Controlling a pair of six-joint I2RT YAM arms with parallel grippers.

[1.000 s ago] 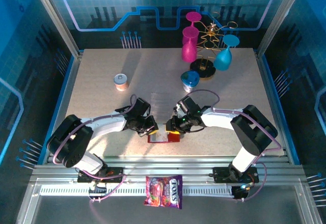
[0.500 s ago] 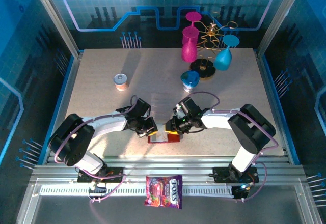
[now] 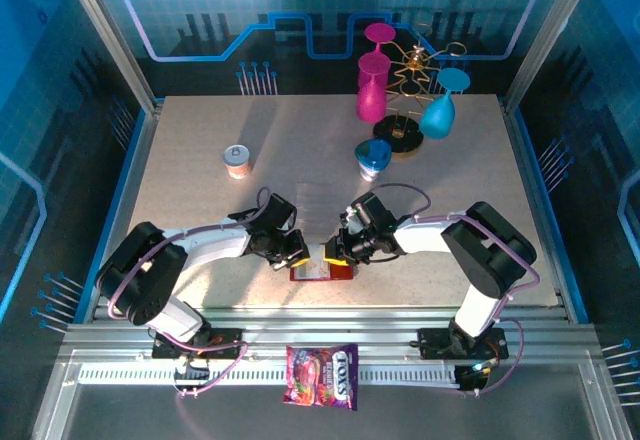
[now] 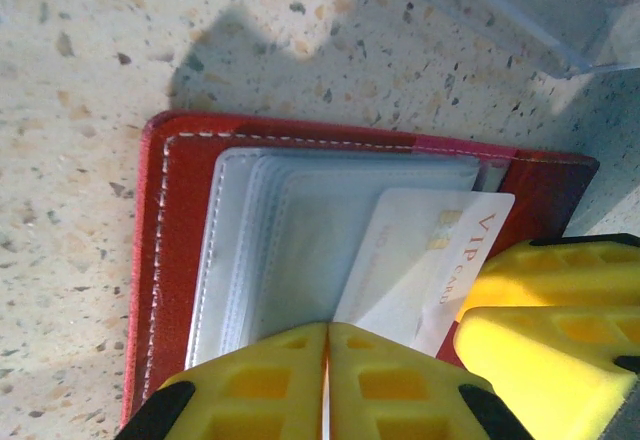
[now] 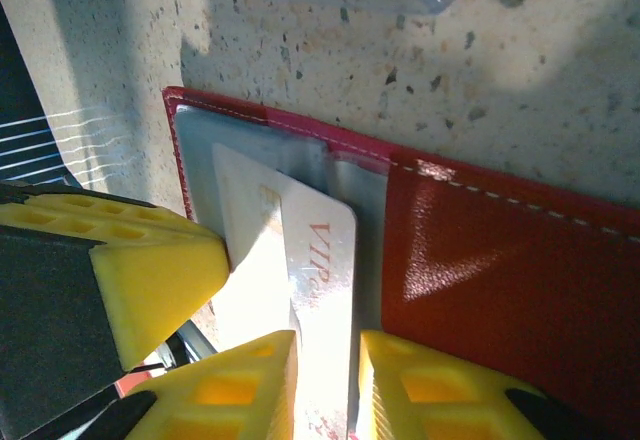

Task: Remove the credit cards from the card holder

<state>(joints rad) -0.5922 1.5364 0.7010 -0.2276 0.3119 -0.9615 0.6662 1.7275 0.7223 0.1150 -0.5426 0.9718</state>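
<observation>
Credit card (image 4: 420, 260), white, protrudes from card holder (image 4: 175, 260) on the table (image 4: 80, 60), long axis toward right gripper (image 5: 328, 380): jaws narrowly apart astride its edge, grip unconfirmed. Left gripper (image 4: 327, 380), closed and empty, rests on the pockets (image 4: 260, 250).

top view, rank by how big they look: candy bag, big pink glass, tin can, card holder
1. candy bag
2. big pink glass
3. card holder
4. tin can
</observation>
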